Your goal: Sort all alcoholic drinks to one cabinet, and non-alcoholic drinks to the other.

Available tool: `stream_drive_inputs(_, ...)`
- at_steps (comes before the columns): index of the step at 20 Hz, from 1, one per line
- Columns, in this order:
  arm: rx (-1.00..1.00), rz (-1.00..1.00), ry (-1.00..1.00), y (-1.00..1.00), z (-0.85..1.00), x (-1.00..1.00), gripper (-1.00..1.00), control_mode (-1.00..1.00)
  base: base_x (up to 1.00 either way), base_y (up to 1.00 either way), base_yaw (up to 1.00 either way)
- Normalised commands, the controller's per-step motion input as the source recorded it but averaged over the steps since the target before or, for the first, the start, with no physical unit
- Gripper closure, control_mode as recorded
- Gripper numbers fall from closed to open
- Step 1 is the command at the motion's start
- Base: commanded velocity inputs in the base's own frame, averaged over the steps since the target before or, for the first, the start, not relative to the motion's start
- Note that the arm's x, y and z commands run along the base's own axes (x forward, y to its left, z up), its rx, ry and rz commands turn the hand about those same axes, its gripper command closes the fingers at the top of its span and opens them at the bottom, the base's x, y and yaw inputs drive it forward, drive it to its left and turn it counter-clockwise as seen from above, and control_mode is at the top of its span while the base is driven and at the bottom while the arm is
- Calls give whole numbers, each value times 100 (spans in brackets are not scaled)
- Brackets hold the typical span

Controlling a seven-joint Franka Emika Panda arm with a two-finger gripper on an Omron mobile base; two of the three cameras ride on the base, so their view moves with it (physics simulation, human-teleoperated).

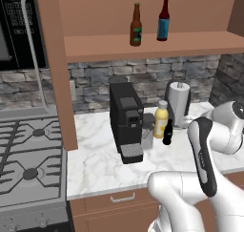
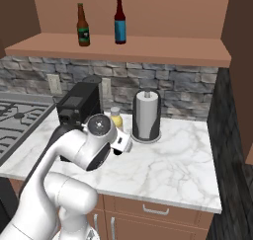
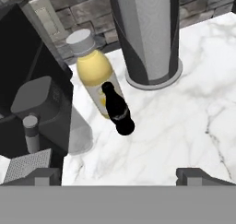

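The cola bottle [image 3: 118, 111] stands on the marble counter [image 3: 184, 121] just in front of the yellow bottle [image 3: 94, 73], close enough that the two may touch. The gripper [image 3: 119, 174] hangs above and in front of them, jaws wide and empty. Cola looks like the next pick: I'd come down centred on its narrow body, with one finger slipping between it and the yellow bottle, and close gently so neither tips. The coffee machine [image 3: 32, 94] crowds one side and the paper towel roll [image 3: 145, 29] the other. The brown bottle [image 1: 136, 26] and blue bottle [image 1: 163, 21] already sit on a cabinet shelf [image 1: 152, 44]. The second cabinet isn't visible, and the arm hides the cola bottle in the right base view
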Motion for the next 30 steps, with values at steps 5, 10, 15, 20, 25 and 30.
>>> stream_drive_inputs(5,0,2,0,0,-15,7,-100,-100,0,0,0)
stream_drive_inputs(10,0,9,0,6,-12,11,-100,-100,0,0,0)
stream_drive_inputs(15,0,9,4,0,-7,30,-100,-100,0,0,0)
stream_drive_inputs(20,0,8,6,3,-8,41,-100,-100,0,0,0)
stream_drive_inputs(25,0,7,8,0,-15,36,-100,-100,0,0,0)
stream_drive_inputs(30,0,7,3,0,-20,29,-100,-100,0,0,0)
